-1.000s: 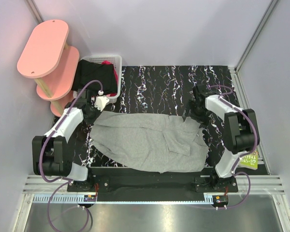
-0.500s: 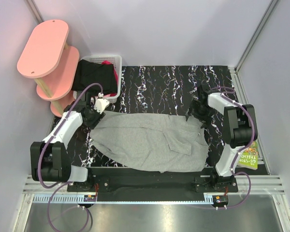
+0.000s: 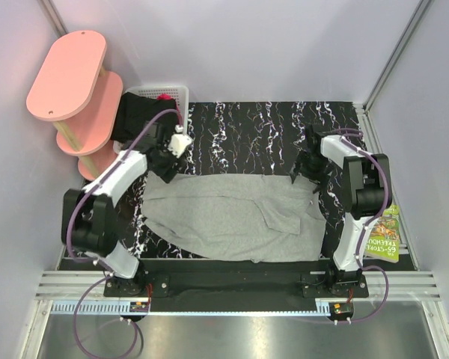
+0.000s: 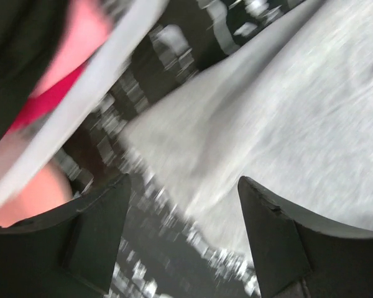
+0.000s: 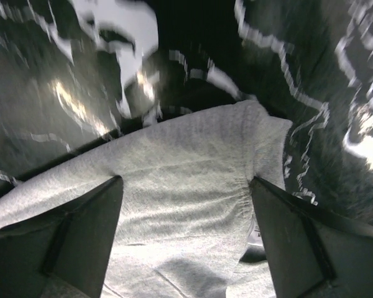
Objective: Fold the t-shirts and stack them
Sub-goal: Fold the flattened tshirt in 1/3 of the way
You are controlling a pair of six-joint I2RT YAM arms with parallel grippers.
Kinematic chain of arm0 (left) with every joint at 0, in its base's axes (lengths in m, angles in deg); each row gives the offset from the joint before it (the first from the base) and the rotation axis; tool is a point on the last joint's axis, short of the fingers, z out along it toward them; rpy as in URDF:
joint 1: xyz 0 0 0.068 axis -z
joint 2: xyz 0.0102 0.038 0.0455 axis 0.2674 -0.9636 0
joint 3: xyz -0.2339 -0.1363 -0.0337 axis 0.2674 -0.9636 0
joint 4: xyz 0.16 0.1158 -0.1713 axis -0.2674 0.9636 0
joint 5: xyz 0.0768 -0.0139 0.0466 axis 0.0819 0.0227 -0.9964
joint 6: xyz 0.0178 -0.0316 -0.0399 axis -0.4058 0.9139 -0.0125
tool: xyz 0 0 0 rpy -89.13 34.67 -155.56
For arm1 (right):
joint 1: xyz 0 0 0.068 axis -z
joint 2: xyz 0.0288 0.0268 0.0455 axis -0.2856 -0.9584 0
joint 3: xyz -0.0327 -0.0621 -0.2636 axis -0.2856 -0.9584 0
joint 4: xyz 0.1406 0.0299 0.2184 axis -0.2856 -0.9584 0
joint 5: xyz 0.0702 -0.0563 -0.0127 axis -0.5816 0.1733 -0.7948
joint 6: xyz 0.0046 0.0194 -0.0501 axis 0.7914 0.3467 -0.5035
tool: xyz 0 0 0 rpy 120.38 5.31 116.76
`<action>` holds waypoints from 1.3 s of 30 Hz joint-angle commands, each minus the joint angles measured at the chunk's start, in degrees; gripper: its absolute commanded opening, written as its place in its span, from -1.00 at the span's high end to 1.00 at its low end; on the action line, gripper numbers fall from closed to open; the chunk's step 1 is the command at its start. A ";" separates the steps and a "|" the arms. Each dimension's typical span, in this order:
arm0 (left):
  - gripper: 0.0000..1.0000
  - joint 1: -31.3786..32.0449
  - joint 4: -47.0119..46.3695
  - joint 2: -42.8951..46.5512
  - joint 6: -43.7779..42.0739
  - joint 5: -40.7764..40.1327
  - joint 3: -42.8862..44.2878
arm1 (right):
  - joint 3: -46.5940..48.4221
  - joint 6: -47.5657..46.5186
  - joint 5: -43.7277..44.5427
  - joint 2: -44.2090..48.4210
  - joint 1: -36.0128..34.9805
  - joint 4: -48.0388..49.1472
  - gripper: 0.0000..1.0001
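Spreading looks to be the step in hand: the grey shirt [image 3: 232, 217] lies flat on the table [image 3: 247, 127], unfolded. Left gripper [image 4: 183, 183] and right gripper [image 5: 185, 180] stand open at its far corners, holding nothing. Next move — grip an edge and fold it over.

Grey shirt [image 3: 224, 217] lies spread across the near half of the table [image 3: 254, 131], long side running left to right, with a raised fold right of centre. Left gripper [image 3: 165, 164] sits at its far-left corner, right gripper [image 3: 301, 173] at its far-right corner. Basket [image 3: 178, 91] at the table's far-left corner holds a black garment [image 3: 138, 120] and magenta cloth [image 3: 165, 96]. A pink shelf [image 3: 67, 75] stands to the left of the basket.
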 commanded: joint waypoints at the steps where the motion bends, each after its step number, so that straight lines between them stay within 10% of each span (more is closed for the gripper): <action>1: -0.42 3.33 -2.27 -10.42 3.36 1.97 3.57 | 5.91 -1.69 5.07 -7.21 2.02 6.83 -0.93; 17: -0.29 3.17 -5.35 -21.44 3.62 -8.04 10.95 | 29.48 -0.73 -0.18 -13.65 4.66 -0.74 -0.99; 30: -0.43 9.75 3.44 17.28 0.38 -5.06 -8.25 | 14.22 -1.69 -5.11 13.51 2.38 2.32 -0.99; 39: -0.33 9.06 -4.64 7.06 4.93 -7.26 -12.53 | 14.63 0.06 -8.81 2.12 -1.84 4.79 -1.00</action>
